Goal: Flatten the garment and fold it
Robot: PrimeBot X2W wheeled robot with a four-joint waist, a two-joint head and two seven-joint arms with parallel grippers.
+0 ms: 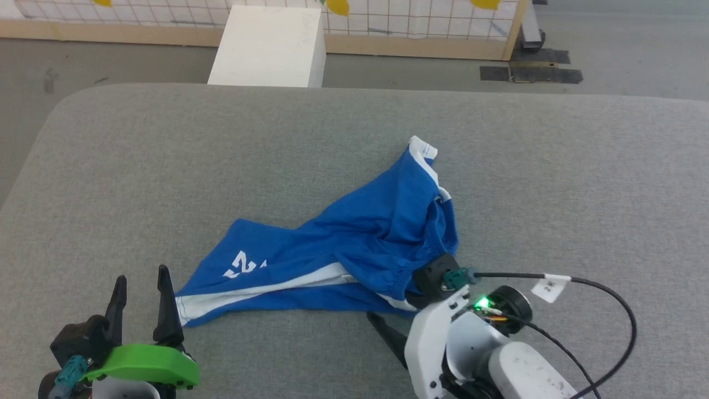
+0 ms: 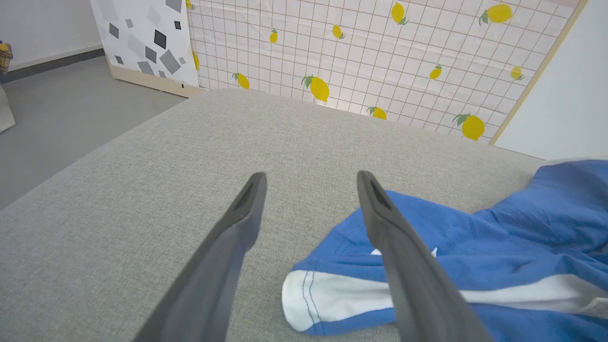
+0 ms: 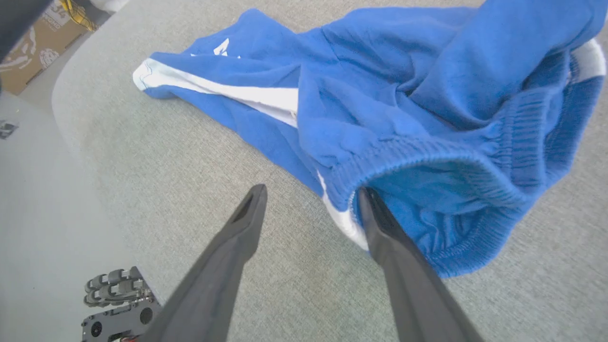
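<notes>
the blue shorts [image 1: 360, 238] lie crumpled on the grey tabletop [image 1: 166, 166], around its middle. one leg stretches toward my left side, showing its white stripe and part of a white print. my left pincer [image 1: 140, 280] stands wide open and empty, just beside the white leg hem [image 2: 304, 294]. my right pincer [image 3: 311, 191] is spread wide too, holding nothing. one finger [image 3: 380, 228] has its tip at the edge of the gathered waistband [image 3: 427, 152], where it gapes open, and the other is over bare tabletop.
</notes>
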